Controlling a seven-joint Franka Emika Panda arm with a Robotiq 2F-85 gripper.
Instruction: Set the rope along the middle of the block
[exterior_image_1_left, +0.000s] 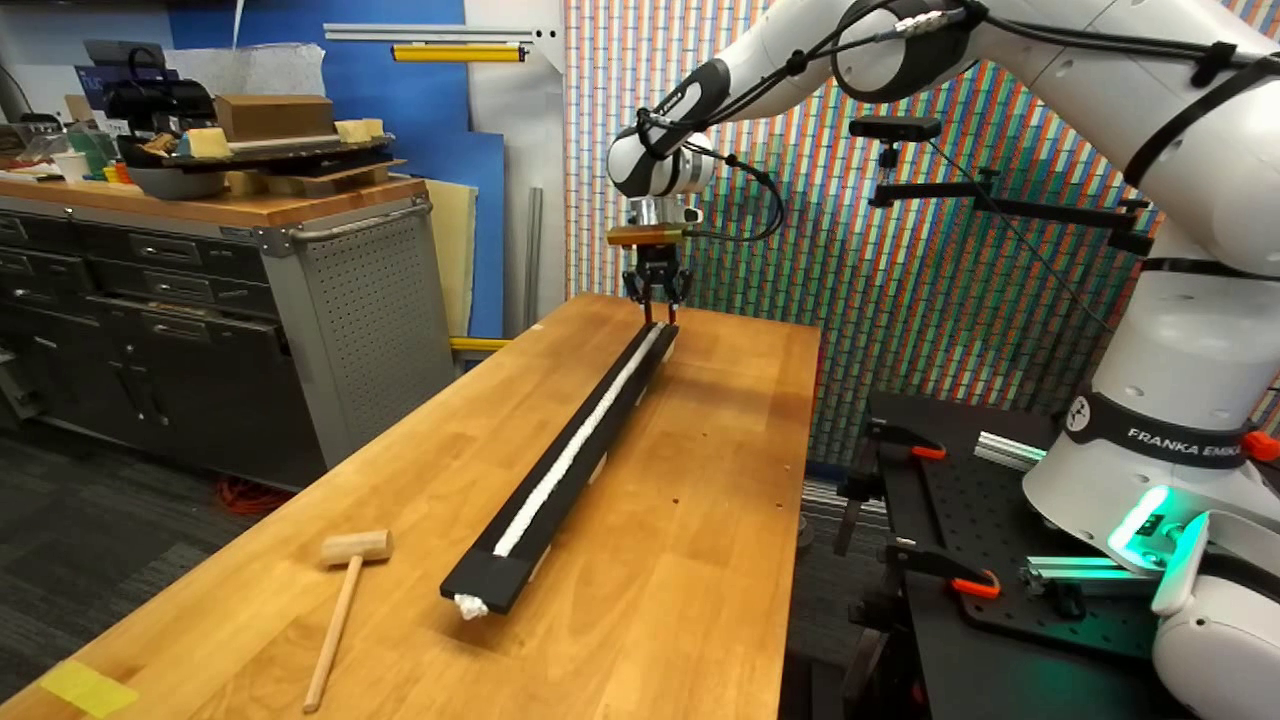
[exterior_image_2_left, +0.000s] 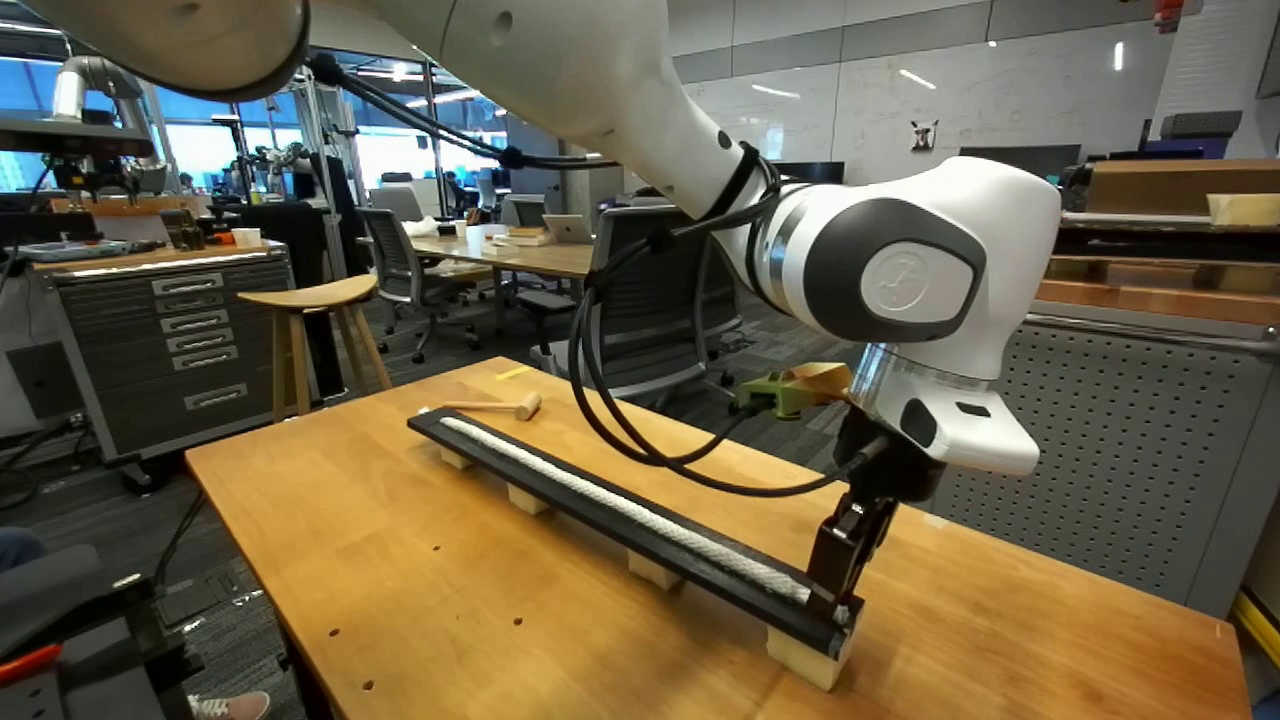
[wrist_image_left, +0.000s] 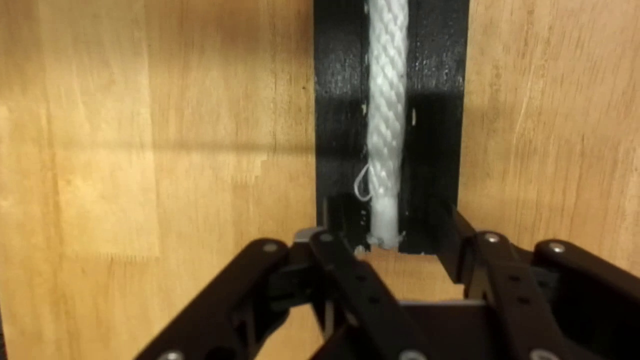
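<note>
The block (exterior_image_1_left: 485, 576) is a long black bar raised off the table on pale supports; it also shows in an exterior view (exterior_image_2_left: 580, 513). The white rope (exterior_image_1_left: 580, 440) lies straight along the middle of its top. At the end near the mallet, the rope's top line stops short and a white tuft shows at the end face. In the wrist view the rope (wrist_image_left: 387, 100) ends close to the block's edge, with a small loose thread loop. My gripper (wrist_image_left: 392, 225) is open, its fingers apart on both sides of this rope end. It points down at the block's end in both exterior views (exterior_image_1_left: 660, 320).
A small wooden mallet (exterior_image_1_left: 345, 600) lies on the wooden table (exterior_image_1_left: 720, 480) beside the block's end opposite my gripper. Several pale wooden supports (exterior_image_2_left: 653, 568) stand under the block. Yellow tape (exterior_image_1_left: 88, 688) marks a table corner. A tool cabinet (exterior_image_1_left: 360, 310) stands beside the table.
</note>
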